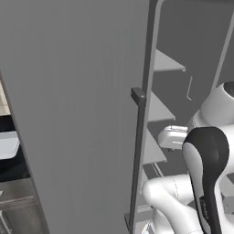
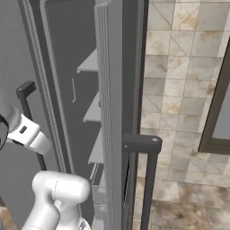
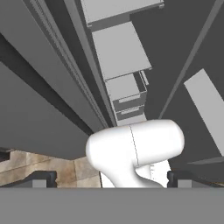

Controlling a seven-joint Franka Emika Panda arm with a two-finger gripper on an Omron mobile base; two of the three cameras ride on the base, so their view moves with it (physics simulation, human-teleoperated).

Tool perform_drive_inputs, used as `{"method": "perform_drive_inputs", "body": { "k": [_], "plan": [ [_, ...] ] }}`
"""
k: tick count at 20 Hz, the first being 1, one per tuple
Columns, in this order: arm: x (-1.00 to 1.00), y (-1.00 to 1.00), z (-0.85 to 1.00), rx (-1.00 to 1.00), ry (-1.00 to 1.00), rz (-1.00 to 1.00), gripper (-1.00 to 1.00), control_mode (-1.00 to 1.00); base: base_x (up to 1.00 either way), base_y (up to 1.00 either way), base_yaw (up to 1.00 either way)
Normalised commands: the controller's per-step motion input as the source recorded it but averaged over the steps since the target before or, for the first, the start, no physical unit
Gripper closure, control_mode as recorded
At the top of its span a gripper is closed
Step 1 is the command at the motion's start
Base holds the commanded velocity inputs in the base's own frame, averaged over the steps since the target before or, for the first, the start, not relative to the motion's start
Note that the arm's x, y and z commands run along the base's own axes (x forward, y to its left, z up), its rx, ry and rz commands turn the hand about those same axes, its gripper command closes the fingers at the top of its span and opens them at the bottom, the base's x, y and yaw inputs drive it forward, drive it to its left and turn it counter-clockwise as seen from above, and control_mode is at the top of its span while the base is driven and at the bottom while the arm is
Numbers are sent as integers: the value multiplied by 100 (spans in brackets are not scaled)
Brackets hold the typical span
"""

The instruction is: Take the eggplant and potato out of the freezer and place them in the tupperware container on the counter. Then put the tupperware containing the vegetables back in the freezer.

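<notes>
The freezer stands open, its ribbed grey door [image 1: 77, 114] swung out in front of the left base camera. Grey inner shelves [image 1: 161, 109] show past the door's edge, and in the hand view the shelves [image 3: 119, 49] stack away from me. My gripper [image 3: 111, 180] is open, with its two dark fingertips [image 3: 41, 179] far apart and nothing between them. The pale tupperware container [image 1: 7, 144] rests on the black counter [image 1: 13, 168] at the far left. The eggplant and the potato are out of view.
A thin dark bar handle [image 1: 137, 155] runs down the open door's edge. In the right base view a second dark handle [image 2: 144, 179] stands close in front, and a beige tiled wall [image 2: 179, 90] lies to the right with a dark frame [image 2: 218, 112].
</notes>
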Motion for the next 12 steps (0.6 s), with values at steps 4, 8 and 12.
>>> {"method": "perform_drive_inputs", "body": {
  "k": [4, 8, 12],
  "plan": [
    [0, 0, 0, 0, 0, 0, -100, 100, 71, -29, -2],
    [0, 0, 0, 0, 0, 0, -100, 100, 56, -53, -1],
    [0, 0, 0, 0, 0, 0, -100, 100, 40, -81, 0]
  ]
}}
